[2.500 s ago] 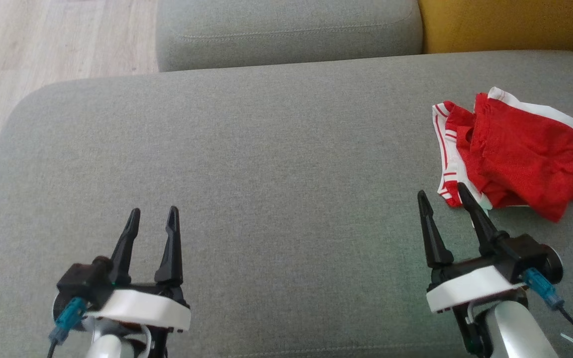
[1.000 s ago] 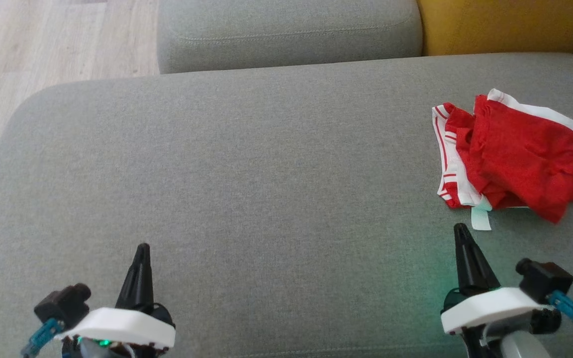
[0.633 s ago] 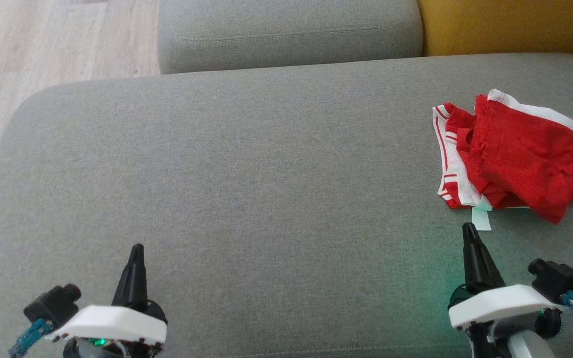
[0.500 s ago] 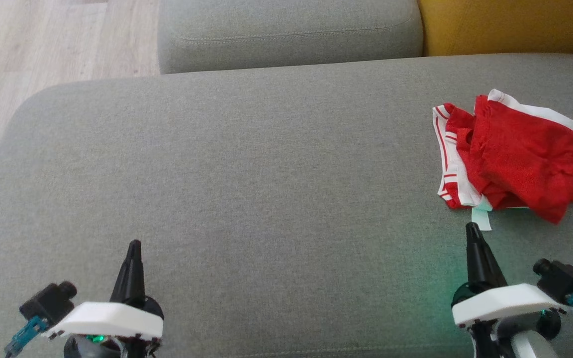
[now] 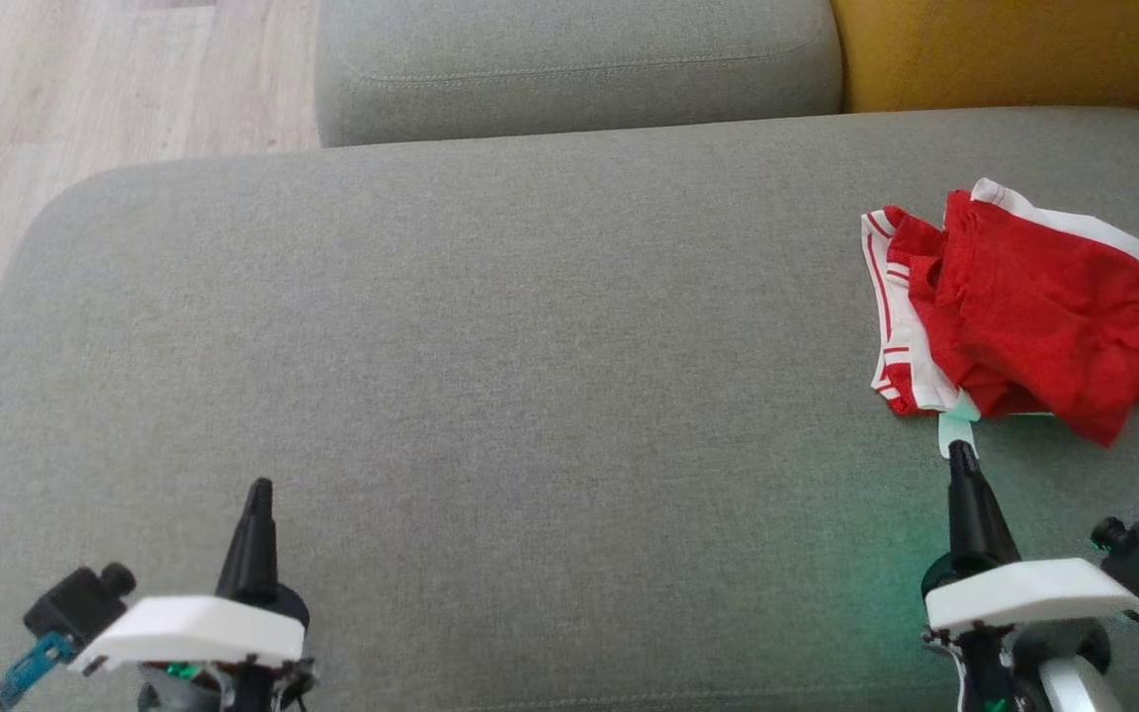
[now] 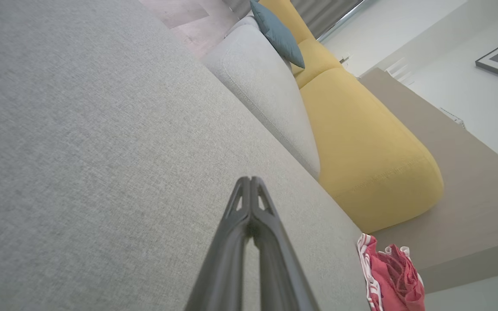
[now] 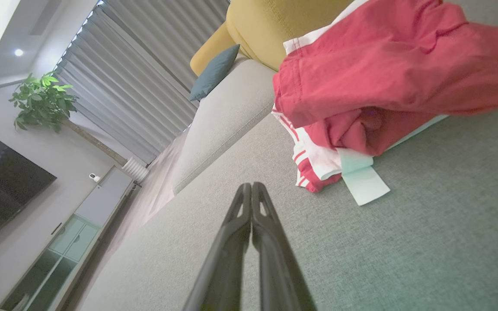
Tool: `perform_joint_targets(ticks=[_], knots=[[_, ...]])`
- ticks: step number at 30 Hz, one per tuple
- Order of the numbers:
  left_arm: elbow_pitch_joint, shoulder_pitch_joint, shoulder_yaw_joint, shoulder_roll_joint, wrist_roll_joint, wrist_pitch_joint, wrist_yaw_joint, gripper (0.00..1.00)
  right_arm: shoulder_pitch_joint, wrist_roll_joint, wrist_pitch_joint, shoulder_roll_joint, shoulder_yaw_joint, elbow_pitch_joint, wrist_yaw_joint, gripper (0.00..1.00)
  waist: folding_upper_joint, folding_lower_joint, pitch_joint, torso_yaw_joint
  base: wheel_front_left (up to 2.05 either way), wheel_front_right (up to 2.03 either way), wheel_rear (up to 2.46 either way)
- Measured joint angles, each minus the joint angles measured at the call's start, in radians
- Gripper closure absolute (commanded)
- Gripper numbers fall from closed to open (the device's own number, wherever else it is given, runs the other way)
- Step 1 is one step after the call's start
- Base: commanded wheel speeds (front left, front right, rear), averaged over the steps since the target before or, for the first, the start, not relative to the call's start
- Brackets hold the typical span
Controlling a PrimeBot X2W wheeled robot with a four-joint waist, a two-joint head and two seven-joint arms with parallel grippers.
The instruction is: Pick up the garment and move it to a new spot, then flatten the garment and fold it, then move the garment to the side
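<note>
Garment [image 5: 1034,307]: red shorts with white striped trim, folded in a loose bundle, lying at the right end of the grey sofa seat [image 5: 530,346], below the yellow cushion [image 5: 995,49]. A pale label [image 5: 955,432] sticks out from its near edge. Right gripper [image 5: 962,457]: fingers pressed together, holding nothing, tip just beside the label; contact cannot be judged. Left gripper [image 5: 259,489]: fingers together too, empty, over bare seat fabric at lower left, well apart from the garment. Wood floor [image 5: 85,89] beyond the seat's left end.
</note>
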Motion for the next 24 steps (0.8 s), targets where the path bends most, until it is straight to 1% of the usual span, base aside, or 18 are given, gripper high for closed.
perform_joint_targets(ticks=[5, 15, 17, 24], knots=[[0.001, -0.016, 0.016, 0.001, -0.051, 0.012, -0.008, 1.0, -0.001, 0.061, 0.012, 0.0, -0.01, -0.002, 0.0, 1.0, 0.0, 0.0, 0.0, 0.001, 0.0, 0.0, 0.0], [0.006, -0.02, 0.025, 0.001, -0.151, 0.041, -0.009, 1.0, -0.014, 0.183, 0.04, -0.002, -0.03, -0.005, 0.0, 1.0, 0.0, 0.0, -0.001, 0.002, 0.0, 0.0, 0.0], [0.008, -0.027, 0.027, 0.001, -0.172, 0.048, -0.017, 1.0, -0.018, 0.21, 0.044, -0.002, -0.033, -0.01, 0.0, 1.0, 0.0, 0.0, -0.001, 0.002, 0.0, 0.0, 0.0], [0.012, -0.034, 0.049, 0.001, -0.244, 0.064, -0.018, 1.0, -0.018, 0.293, 0.063, -0.002, -0.05, -0.013, 0.0, 1.0, 0.0, 0.0, -0.001, 0.003, 0.0, 0.0, 0.0]])
